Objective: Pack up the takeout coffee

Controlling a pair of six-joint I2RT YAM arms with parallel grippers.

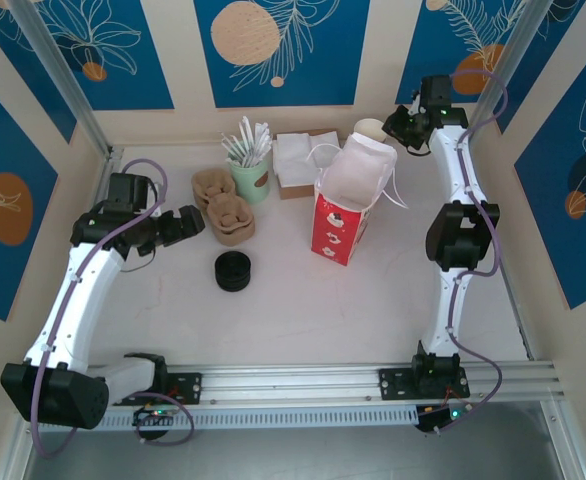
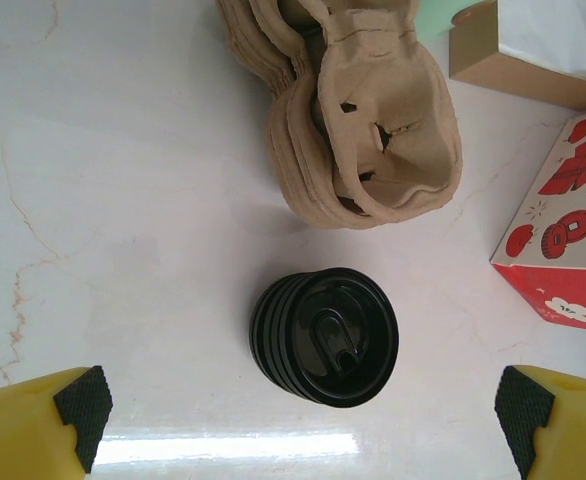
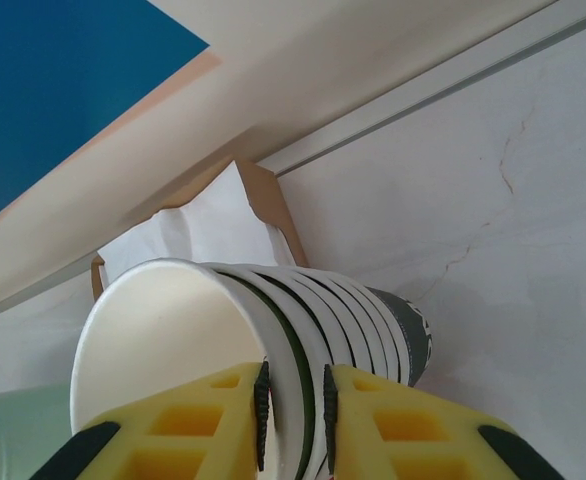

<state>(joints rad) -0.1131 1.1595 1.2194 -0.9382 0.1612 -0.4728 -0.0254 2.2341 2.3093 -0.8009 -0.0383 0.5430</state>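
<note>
- Not yet pinching the rims of a nested stack of paper cups, white inside and olive-green outside [image 3: 163, 340], the right pincer [image 3: 295, 400] stands narrow: one yellow finger [image 3: 223, 420] reaches inside the front cup and the other lies outside, with the cup walls between the black pads.
- From above, that stack [image 1: 371, 128] lies at the far right corner of the white marbled worktop [image 1: 323, 310], close to the back wall, with the right pincer [image 1: 398, 125] against it. It is just beside a brown cardboard box of white napkins [image 3: 203, 225].
- Whether the stack stands upright or leans I cannot tell.
- The left pincer [image 2: 301, 415] is spread wide and hovers over a stack of round black plastic lids [image 2: 325, 335], one fingertip out to each side, touching nothing.
- The lids stand near a pile of brown moulded-pulp cup carriers [image 2: 373, 120], with bare worktop between them.
- A red paper bag with white handles [image 1: 338, 225] stands open-mouthed mid-worktop, right of the lids.
- A pale mint-green cup holding white sticks [image 1: 253, 180] stands behind the carriers.
</note>
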